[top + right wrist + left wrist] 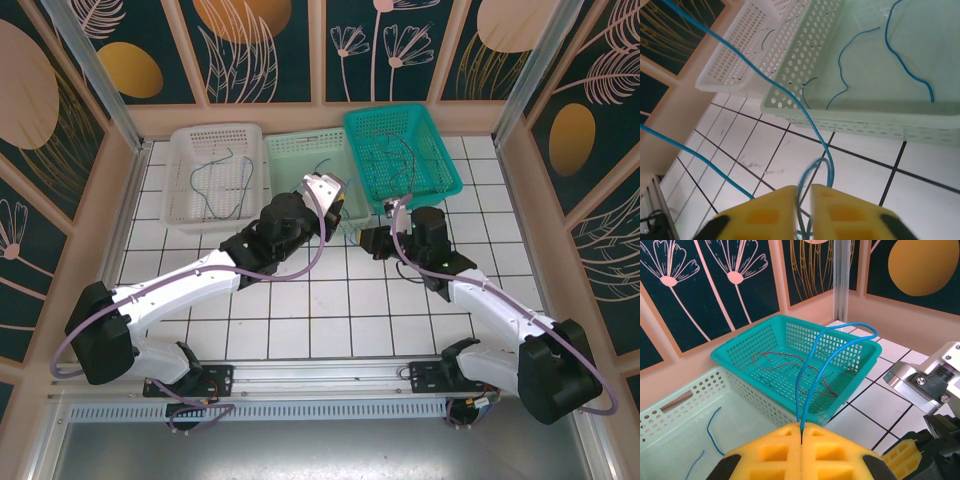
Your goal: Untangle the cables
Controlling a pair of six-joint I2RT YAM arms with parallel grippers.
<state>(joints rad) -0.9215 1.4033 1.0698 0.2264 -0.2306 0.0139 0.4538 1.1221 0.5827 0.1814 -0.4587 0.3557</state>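
My left gripper (801,426) is shut on a blue cable (812,371). The cable rises from the yellow pads in a tall loop in front of the teal basket (737,362). A reddish cable (790,360) lies inside that basket. My right gripper (804,189) has closed on another stretch of blue cable (827,150), with only a thin slit left between its pads. This stretch loops up toward the pale green basket (865,117). From above, the left gripper (335,200) and right gripper (368,240) meet just in front of the baskets.
Three baskets stand in a row at the back: white (180,205), pale green (290,150) and teal (445,175). Loose blue cables (840,65) lie in the pale green one, and a dark cable (215,185) lies in the white one. Wall panels close in the tiled table.
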